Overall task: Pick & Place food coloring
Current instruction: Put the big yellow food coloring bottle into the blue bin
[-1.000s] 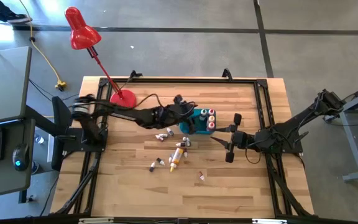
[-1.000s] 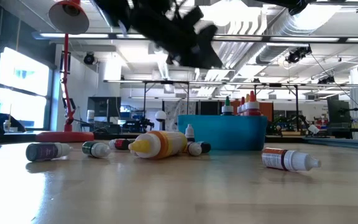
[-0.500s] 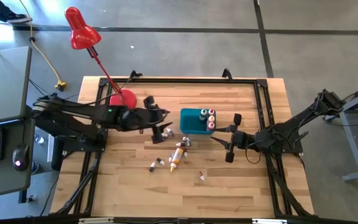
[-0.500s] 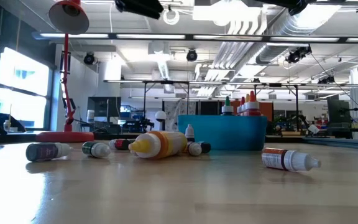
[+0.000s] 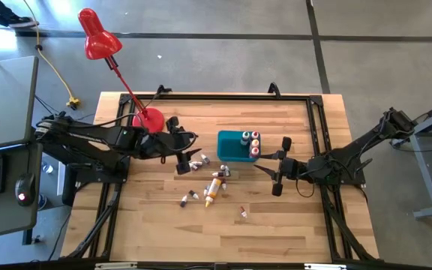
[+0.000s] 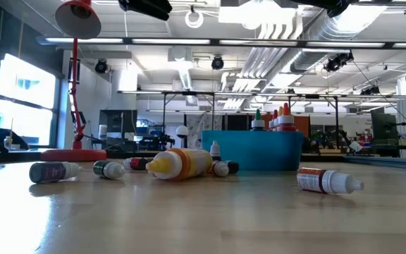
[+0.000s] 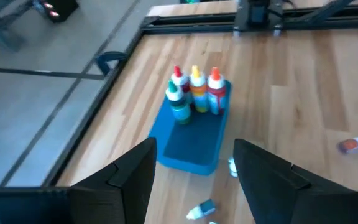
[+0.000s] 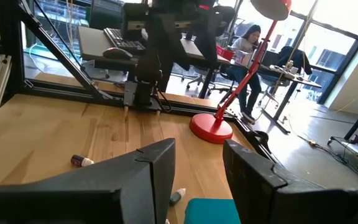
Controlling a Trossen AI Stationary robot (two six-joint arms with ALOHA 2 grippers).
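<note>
The food coloring is split in two groups. Several bottles point(image 7: 194, 93) stand upright in the right end of the blue bin point(image 5: 231, 147). Others lie on their sides on the wood left of and in front of the bin, among them a yellow-orange one point(image 5: 214, 187) and a grey-white one point(image 6: 53, 171). My left gripper point(image 5: 187, 152) hangs open and empty above the table, left of the bin, over the nearest loose bottles point(image 5: 199, 161). My right gripper point(image 5: 270, 166) waits open and empty just right of the bin, pointing at it.
A red desk lamp's base point(image 5: 148, 118) stands at the table's far left, behind my left arm. A black frame rail point(image 5: 216, 96) runs along the far edge. One small bottle point(image 5: 242, 214) lies alone toward the near edge. A person sits in the room beyond point(image 8: 247, 43).
My left gripper has drawn back from above the blue bin toward the table's left edge and has risen, almost leaving the low view. It has stayed open and empty. The bottles have kept their places.
</note>
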